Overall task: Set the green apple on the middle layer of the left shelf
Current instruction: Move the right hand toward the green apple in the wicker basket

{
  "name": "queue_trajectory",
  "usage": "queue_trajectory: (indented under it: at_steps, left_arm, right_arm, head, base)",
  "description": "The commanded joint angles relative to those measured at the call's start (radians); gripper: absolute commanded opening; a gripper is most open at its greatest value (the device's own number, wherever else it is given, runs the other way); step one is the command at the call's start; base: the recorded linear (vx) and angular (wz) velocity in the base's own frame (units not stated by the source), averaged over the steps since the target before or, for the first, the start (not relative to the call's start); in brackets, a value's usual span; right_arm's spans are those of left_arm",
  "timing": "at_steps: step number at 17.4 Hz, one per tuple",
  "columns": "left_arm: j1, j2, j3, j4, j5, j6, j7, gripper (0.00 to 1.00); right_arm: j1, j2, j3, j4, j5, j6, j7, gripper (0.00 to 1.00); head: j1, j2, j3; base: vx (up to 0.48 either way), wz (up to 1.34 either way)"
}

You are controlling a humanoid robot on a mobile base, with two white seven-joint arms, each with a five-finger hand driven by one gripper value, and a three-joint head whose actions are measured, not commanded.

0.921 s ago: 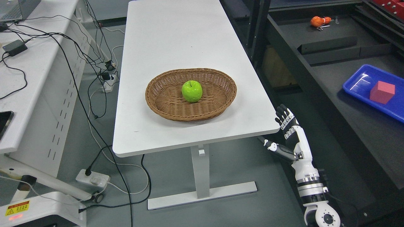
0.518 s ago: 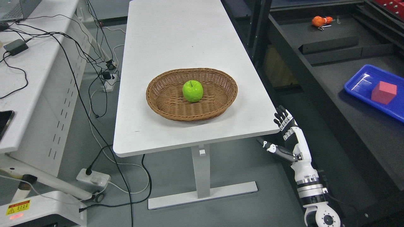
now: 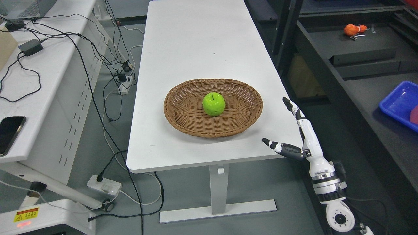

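I'm seeing the green apple (image 3: pixel 213 104) sitting mid-basket, the wicker basket (image 3: pixel 183 120) lying near the table's (image 3: pixel 196 42) front edge. My right hand (image 3: pixel 302 140) is hovering at the table's front right corner, fingers (image 3: pixel 291 106) spread, thumb out, gripping nothing, well apart from the apple.

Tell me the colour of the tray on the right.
Blue tray, seen in the head view.

Bare tabletop (image 3: pixel 202 39) around basket (image 3: pixel 183 122)
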Motion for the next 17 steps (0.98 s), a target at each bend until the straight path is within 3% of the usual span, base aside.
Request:
queue_trajectory:
  at_steps: [1, 3, 5, 7, 11, 17]
  left_arm:
    - [0.000, 0.017, 0.000, 0.000, 0.000, 0.000, 0.001, 1.00]
    - [0.000, 0.017, 0.000, 0.000, 0.000, 0.000, -0.001, 1.00]
    - [0.000, 0.017, 0.000, 0.000, 0.000, 0.000, -0.001, 1.00]
    - [0.000, 0.017, 0.000, 0.000, 0.000, 0.000, -0.001, 1.00]
    - [0.000, 0.017, 0.000, 0.000, 0.000, 0.000, -0.001, 1.00]
    - [0.000, 0.017, 0.000, 0.000, 0.000, 0.000, -0.001, 1.00]
  right_arm:
    - [-0.030, -0.157, -0.003, -0.035, 0.096, -0.113, 0.002, 1.00]
    - [-0.057, -0.162, 0.028, -0.033, 0.096, -0.066, 0.089, 1.00]
    - [-0.092, -0.171, 0.138, -0.030, 0.151, -0.011, 0.239, 1.00]
    - [-0.099, -0.171, 0.160, -0.030, 0.187, 0.045, 0.269, 1.00]
    - [-0.099, -0.199, 0.186, -0.029, 0.196, 0.045, 0.362, 1.00]
    - [-0.108, -0.237, 0.214, -0.024, 0.198, 0.046, 0.370, 1.00]
  head:
    - [0.0000, 0.000, 0.000]
    - [0.0000, 0.000, 0.000]
    - [0.0000, 0.000, 0.000]
    - [0.0000, 0.001, 0.000]
    - [0.0000, 0.001, 0.000]
    - [0.0000, 0.001, 0.000]
  base:
    - [0.213, 0.12]
    - [0.224, 0.10]
    - [0.230, 0.07]
    - [0.227, 0.03]
    - [0.192, 0.04]
    - [0.119, 0.04]
